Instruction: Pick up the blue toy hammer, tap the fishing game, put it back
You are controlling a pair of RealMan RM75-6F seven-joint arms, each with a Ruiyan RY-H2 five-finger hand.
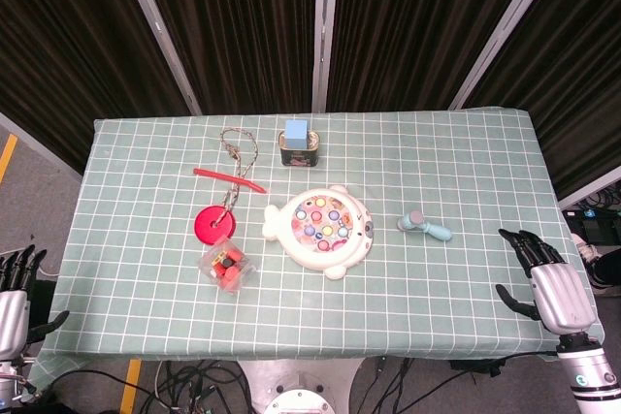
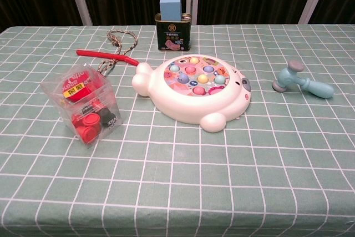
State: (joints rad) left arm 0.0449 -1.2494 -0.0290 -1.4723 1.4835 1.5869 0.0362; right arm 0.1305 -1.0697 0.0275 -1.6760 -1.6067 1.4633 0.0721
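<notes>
Lying untouched, blue toy hammer (image 1: 425, 225) sits well apart from right hand (image 1: 555, 288).

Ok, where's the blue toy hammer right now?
The blue toy hammer lies flat on the tablecloth just right of the fishing game in the head view, untouched, nearer the right hand than the left.

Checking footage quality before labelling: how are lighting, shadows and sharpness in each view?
Head view: even overhead light, the pale blue plastic toy hammer sharp with little shadow; dark curtains behind. Chest view: soft shadow under the white fish-shaped fishing game, mild glare on its shell, everything focused.
</notes>
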